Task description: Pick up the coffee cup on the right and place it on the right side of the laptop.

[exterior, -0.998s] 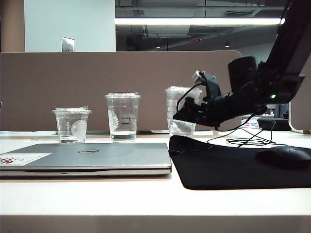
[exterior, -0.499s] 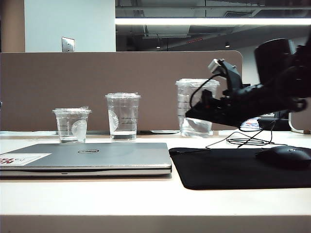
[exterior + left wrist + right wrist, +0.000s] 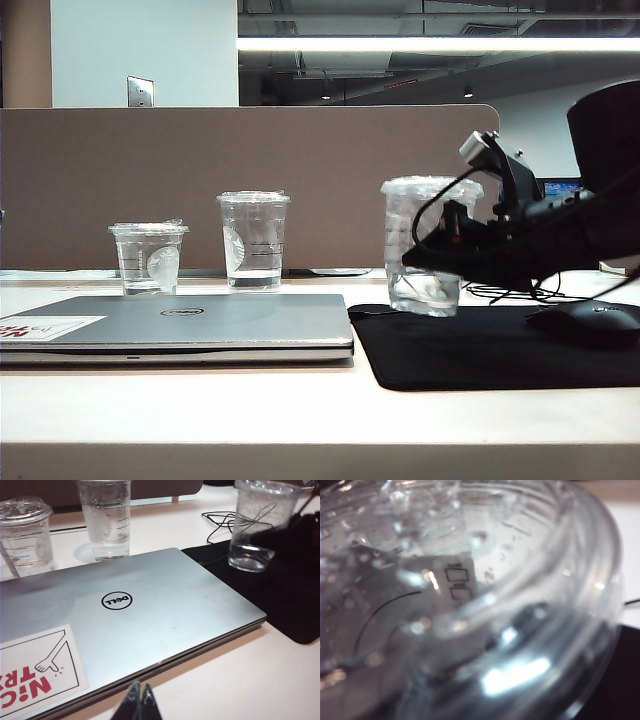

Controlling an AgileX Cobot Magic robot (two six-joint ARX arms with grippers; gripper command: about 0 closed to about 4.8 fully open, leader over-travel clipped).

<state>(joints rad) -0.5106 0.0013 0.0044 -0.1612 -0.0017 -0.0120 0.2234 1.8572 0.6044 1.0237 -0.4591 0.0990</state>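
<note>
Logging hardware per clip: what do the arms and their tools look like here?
The right arm is black and bulky, with thin black cables looping along it and a small silver-grey block on top near the right tool. Of the left tool only two slim black pointed fingertips show.

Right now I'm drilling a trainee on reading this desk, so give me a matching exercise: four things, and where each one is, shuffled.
Things:
1. coffee cup
2. laptop
3. mouse
4. left gripper

Places or states:
A. shut, at the laptop's near edge
B. lid closed, left of the black mat
C. in the right gripper, over the mat's far edge
D. on the mat's right end

Pairs: 1-C, 2-B, 3-D, 4-A
</note>
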